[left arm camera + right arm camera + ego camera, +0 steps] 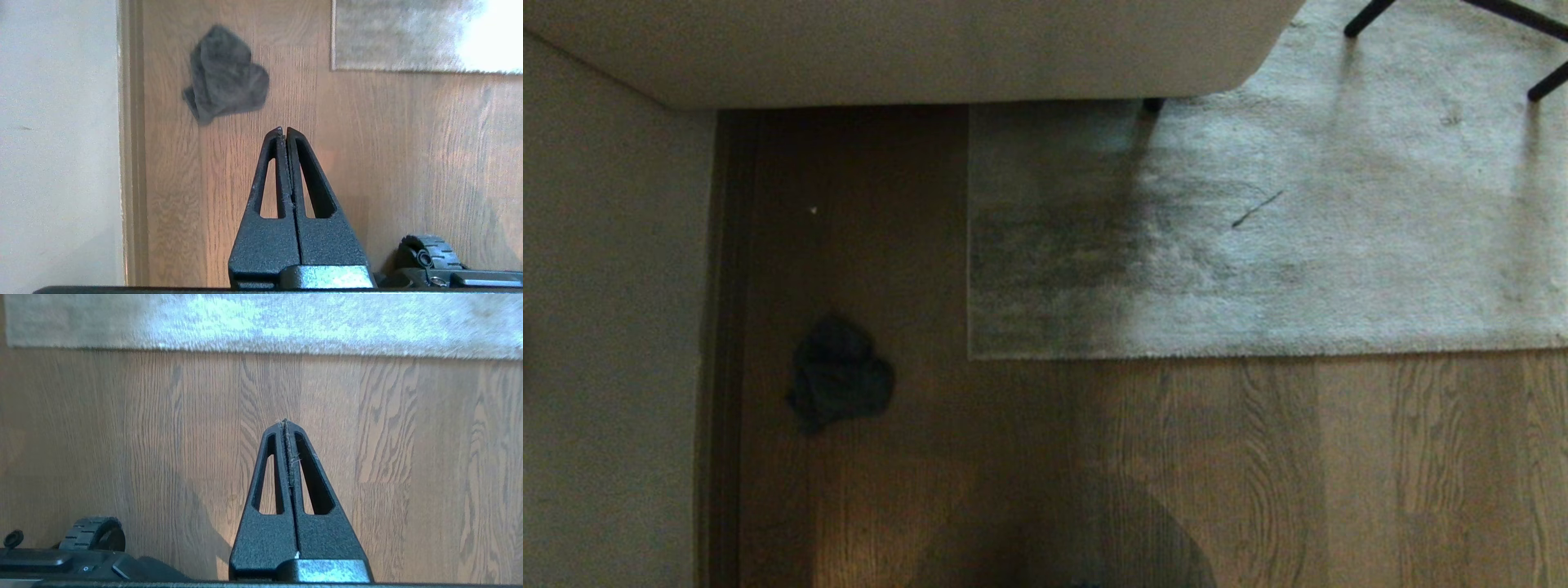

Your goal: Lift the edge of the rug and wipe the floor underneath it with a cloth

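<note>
Light grey rug [1339,245] with darker shadowed patch, brown wood-grain floor [1339,474] with wavy lines, dark grey cloth [837,382] left of rug, cream sofa [890,49], black fingers [282,163]

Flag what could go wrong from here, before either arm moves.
The cloth lies crumpled on the floor close to the wall; the shut left gripper might bump the wall reaching it. The rug runs under the sofa, so lifting that edge may drag.
</note>
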Robot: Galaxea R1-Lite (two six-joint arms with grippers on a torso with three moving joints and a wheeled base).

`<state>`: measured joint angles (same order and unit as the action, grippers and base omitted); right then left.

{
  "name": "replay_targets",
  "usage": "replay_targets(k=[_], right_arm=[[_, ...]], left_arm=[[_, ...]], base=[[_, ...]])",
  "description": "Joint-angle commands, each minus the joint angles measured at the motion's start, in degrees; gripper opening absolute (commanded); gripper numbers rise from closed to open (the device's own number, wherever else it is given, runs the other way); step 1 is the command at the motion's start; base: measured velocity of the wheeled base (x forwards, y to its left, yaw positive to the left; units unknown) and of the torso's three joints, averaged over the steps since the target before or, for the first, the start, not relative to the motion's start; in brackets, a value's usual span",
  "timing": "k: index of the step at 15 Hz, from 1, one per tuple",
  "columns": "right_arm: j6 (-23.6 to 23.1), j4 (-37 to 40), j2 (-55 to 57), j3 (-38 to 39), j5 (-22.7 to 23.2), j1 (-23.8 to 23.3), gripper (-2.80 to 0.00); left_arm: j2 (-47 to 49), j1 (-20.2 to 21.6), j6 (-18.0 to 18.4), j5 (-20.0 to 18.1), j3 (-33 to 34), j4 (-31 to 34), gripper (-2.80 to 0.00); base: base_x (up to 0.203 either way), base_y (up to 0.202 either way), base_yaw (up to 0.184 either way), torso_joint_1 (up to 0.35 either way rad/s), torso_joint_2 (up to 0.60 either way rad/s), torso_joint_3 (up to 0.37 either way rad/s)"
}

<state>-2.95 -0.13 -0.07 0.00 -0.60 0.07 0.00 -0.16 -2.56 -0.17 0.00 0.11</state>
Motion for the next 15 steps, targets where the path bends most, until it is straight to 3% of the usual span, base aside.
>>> replay_targets(k=[1, 15], right_arm=[[0.0, 0.0, 0.1, 0.0, 0.0, 0.0, -2.80], [0.0, 0.0, 0.1, 0.0, 0.0, 0.0, -2.80]], left_arm=[[0.0, 0.0, -0.1, 0.0, 0.0, 0.0, -2.80], [0.0, 0.0, -0.1, 0.1, 0.0, 0.0, -2.80]], base=[[0.000, 0.000, 0.000, 0.002, 0.00, 0.198], [0.000, 0.000, 0.000, 0.004, 0.00, 0.201]])
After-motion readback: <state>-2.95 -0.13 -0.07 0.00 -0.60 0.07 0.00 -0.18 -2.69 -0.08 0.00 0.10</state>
